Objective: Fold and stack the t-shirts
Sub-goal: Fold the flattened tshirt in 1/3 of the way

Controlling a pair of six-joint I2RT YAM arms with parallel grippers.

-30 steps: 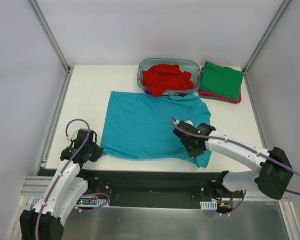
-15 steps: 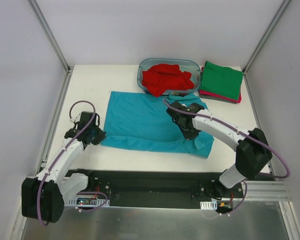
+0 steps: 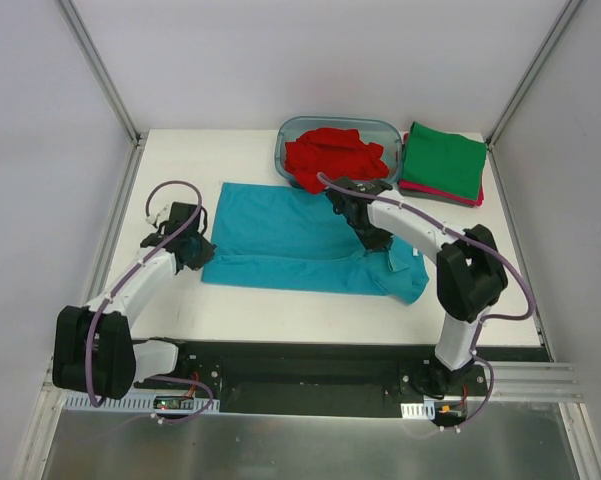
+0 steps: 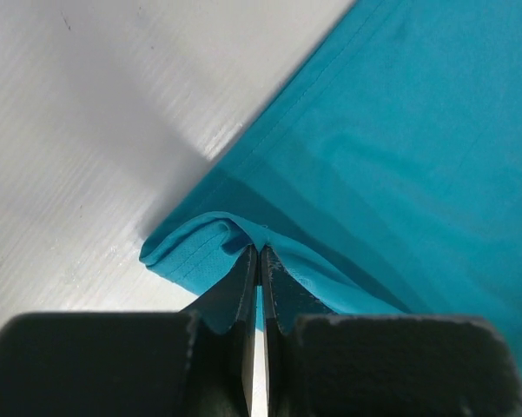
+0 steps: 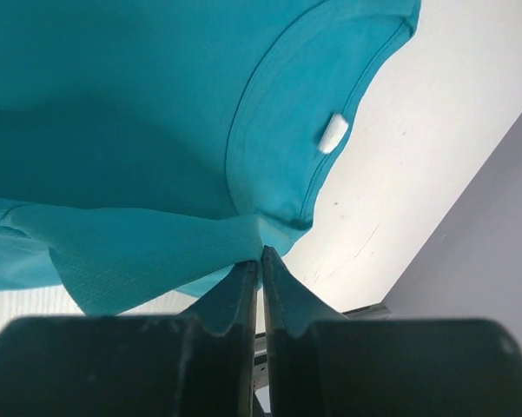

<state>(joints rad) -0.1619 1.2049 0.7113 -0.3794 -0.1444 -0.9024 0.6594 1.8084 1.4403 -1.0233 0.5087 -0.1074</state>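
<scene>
T-shirt (image 3: 280, 238) of soft teal-blue cloth

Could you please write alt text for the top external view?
Two robot arms hold a teal-blue t-shirt lying on a white table: the left gripper pinches its left edge, the right gripper its right side. Behind it, a red t-shirt sits in a clear tub beside a folded green t-shirt.
</scene>
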